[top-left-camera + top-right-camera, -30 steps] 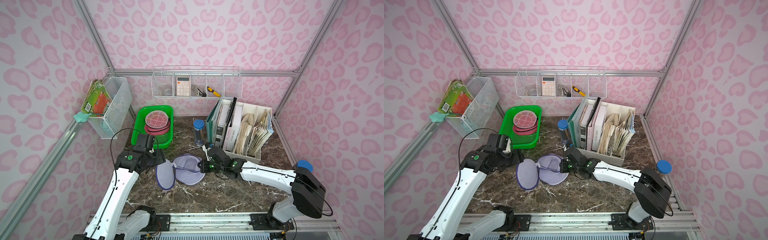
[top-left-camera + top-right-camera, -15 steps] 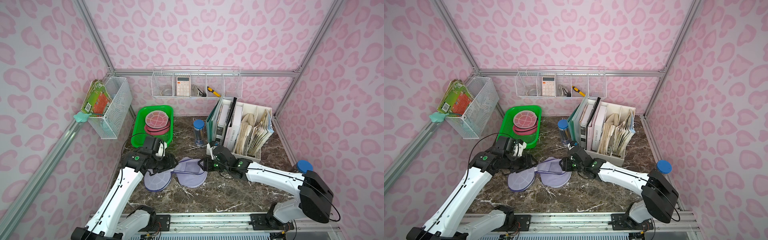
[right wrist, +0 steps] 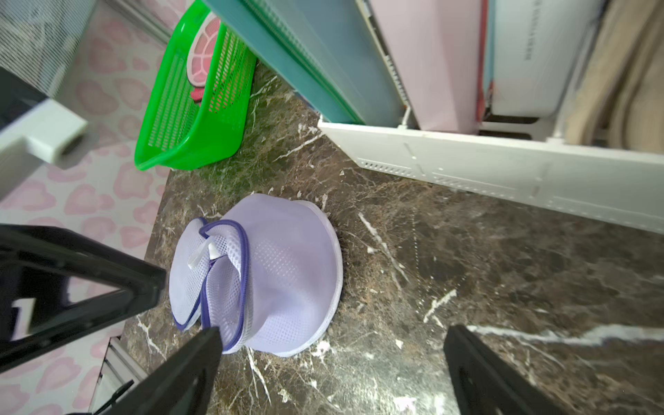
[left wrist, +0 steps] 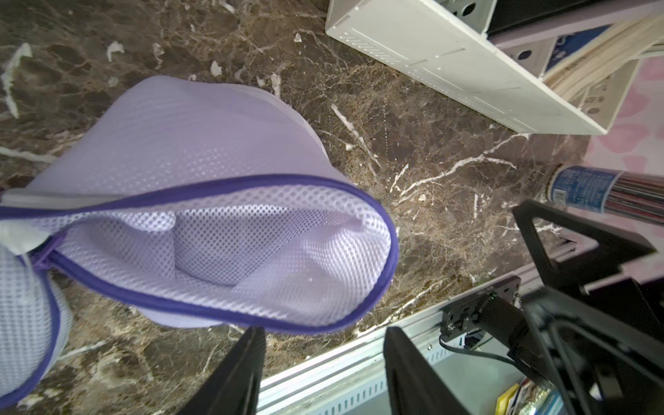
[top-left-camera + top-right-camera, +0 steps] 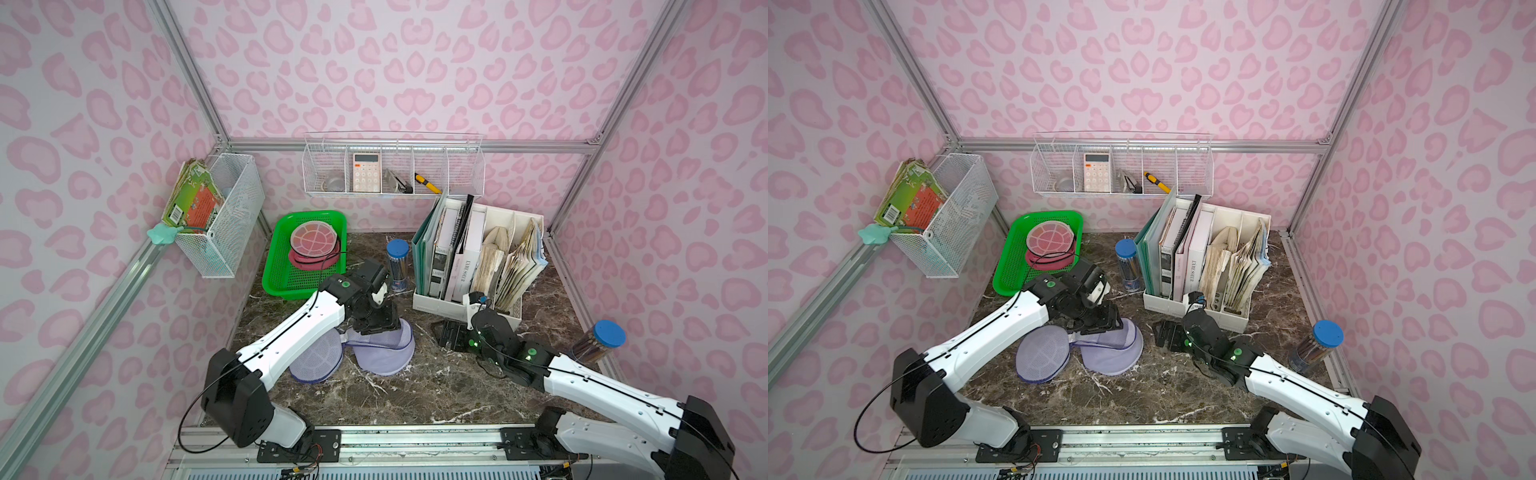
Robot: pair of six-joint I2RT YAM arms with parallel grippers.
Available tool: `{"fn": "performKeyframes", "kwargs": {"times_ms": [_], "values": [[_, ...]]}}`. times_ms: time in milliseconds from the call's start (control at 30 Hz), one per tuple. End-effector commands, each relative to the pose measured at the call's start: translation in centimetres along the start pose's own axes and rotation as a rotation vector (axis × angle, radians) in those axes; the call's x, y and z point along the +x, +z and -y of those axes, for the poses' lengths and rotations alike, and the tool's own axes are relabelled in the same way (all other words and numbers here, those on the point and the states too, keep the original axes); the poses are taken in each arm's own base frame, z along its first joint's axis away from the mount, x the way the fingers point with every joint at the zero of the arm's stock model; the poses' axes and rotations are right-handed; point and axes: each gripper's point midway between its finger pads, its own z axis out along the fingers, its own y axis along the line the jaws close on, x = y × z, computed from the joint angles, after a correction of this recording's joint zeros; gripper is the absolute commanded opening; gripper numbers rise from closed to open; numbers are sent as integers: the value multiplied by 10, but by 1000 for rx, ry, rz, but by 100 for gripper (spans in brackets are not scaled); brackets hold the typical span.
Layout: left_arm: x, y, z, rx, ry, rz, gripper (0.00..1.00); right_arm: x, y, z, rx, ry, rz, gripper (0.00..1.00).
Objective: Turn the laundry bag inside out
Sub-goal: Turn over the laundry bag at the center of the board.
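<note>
Pink spotted walls enclose a dark marble tabletop.

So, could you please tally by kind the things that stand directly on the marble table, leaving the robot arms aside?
Lilac laundry bag: 1
Green tray: 1
Blue-lidded tubes: 2
White file rack: 1
Total: 5

Both top views look down from high at the front, taking in the whole marble tabletop, left wrist view sits close over the laundry bag, right wrist view stands farther back, low, both sharing bag and white file organiser
</note>
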Motion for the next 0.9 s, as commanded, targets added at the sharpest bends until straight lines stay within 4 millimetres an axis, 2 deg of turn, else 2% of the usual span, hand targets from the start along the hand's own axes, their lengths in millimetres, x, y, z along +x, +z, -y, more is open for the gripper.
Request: {"fn": "performKeyframes", "kwargs": {"times_ms": [0, 200, 233, 300, 400, 433, 467, 600, 767, 867], "values": [[-6, 11, 4, -58, 11, -1, 59, -5, -9, 15, 47, 30, 44, 99], [-5, 38, 11, -136, 47, -58, 58, -2, -19, 25, 60, 40, 53, 99], [-9, 38, 17, -137, 61, -53, 58, -2, -20, 27, 64, 41, 55, 99], [-7, 47, 18, -168, 71, -74, 53, -2, -22, 29, 69, 40, 55, 99], [-4, 57, 18, -193, 72, -108, 27, -3, -24, 31, 72, 37, 62, 99], [-4, 58, 21, -188, 73, -112, 8, -4, -24, 31, 72, 35, 63, 99], [-5, 56, 23, -187, 74, -109, 0, -5, -24, 31, 74, 36, 66, 99], [-12, 34, 34, -164, 79, -60, 0, -8, -23, 31, 73, 37, 76, 99], [-20, -4, 69, -6, 83, 7, 0, -18, -23, 26, 68, 25, 91, 99], [-22, -17, 75, 52, 76, 34, 0, -25, -24, 18, 40, 3, 97, 99]]}}
